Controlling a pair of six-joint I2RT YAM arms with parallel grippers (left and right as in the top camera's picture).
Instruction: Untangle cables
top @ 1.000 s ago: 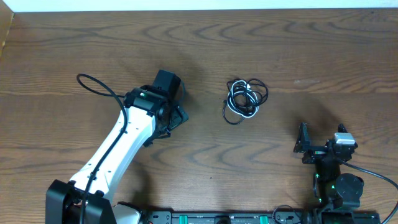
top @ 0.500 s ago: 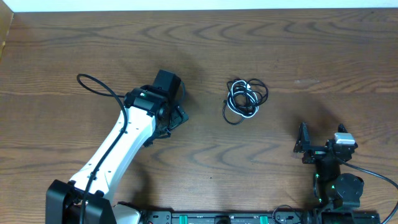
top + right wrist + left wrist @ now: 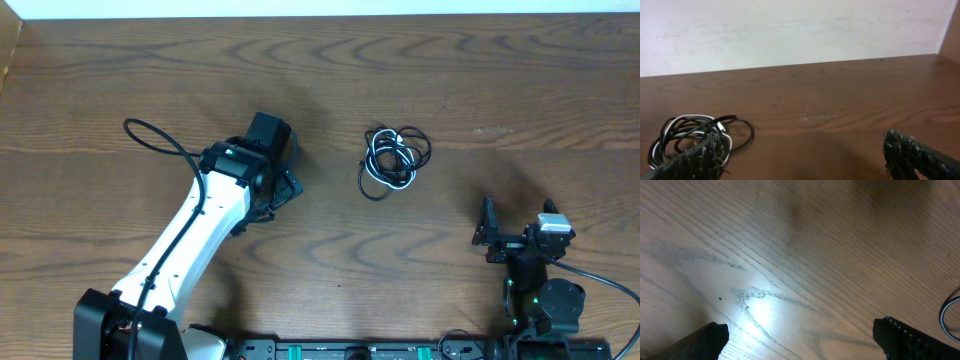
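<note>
**A:** Brown wood-grain worktop [image 3: 480,80] carries one knot: the cables [image 3: 393,160], black with one white, lie bunched near its middle, between the arms.

**B:** Does either arm hold them?

**A:** No. The left gripper [image 3: 800,342] hangs wide open over bare wood near the bundle. The right gripper [image 3: 807,160], equally spread and empty, faces it from farther off.

**B:** Placed to pull from opposite sides?

**A:** Probably, though how the strands cross is too small to tell.

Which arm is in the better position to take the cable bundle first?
Probably the left. The left pincer, open, hangs over the table beside the cables, its arm stretched out; the right pincer, open too, sits folded back near its base.
</note>
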